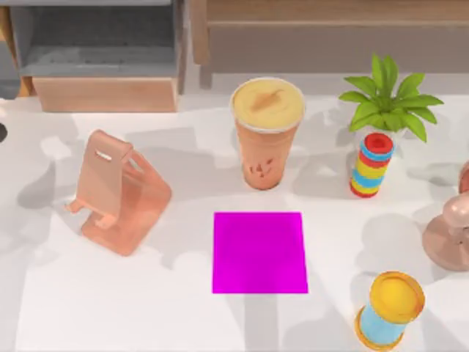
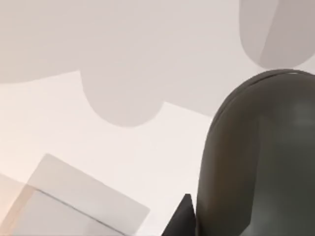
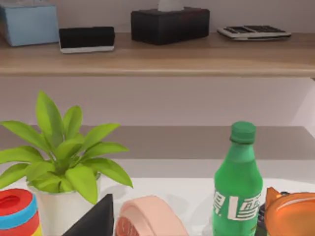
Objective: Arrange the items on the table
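Observation:
A tall orange drink cup [image 1: 267,136] with a creamy-yellow top stands upright at the back middle of the white table [image 1: 110,301]. In the left wrist view a dark grey oval mouse [image 2: 261,157] looms very close above the table [image 2: 123,162], with a black edge of my left gripper [image 2: 181,221] right beside it. That gripper holds the mouse. A black corner of my right gripper [image 3: 96,219] shows low in the right wrist view, near the plant's white pot [image 3: 61,211].
A magenta square pad [image 1: 259,252] lies at the front middle, with a peach phone stand [image 1: 117,192] to its left. On the right are a leafy plant [image 1: 388,99], a rainbow ring stack [image 1: 371,165], a yellow-topped blue spool [image 1: 388,308] and a pink rounded object [image 1: 451,227]. A green bottle [image 3: 237,187] stands nearby.

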Robot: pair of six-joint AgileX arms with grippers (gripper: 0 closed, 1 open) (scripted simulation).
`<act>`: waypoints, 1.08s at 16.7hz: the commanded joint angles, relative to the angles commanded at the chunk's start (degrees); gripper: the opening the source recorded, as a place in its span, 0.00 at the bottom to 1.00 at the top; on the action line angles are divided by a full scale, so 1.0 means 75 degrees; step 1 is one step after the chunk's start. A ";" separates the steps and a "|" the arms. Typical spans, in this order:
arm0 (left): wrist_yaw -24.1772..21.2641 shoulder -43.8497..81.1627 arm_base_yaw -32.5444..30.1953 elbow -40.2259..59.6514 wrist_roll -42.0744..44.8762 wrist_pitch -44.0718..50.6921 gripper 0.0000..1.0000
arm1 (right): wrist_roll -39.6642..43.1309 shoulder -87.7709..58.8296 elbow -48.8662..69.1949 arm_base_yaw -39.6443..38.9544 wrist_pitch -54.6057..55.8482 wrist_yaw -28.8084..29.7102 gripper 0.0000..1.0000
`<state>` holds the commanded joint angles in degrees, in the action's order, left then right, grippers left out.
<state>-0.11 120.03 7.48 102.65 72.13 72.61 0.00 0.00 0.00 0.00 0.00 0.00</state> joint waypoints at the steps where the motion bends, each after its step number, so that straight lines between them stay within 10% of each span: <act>1: 0.0004 0.0026 0.0012 -0.0016 0.0014 -0.0023 0.00 | 0.0000 0.0000 0.0000 0.0000 0.0000 0.0000 1.00; 6: -0.0154 -0.0519 -0.0708 0.0123 0.0784 -0.0114 0.00 | 0.0000 0.0000 0.0000 0.0000 0.0000 0.0000 1.00; 18: -0.1202 -0.1043 -0.5390 -0.0506 0.6253 -0.0075 0.00 | 0.0000 0.0000 0.0000 0.0000 0.0000 0.0000 1.00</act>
<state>-9.13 112.21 -32.95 98.85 119.03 72.05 0.00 0.00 0.00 0.00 0.00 0.00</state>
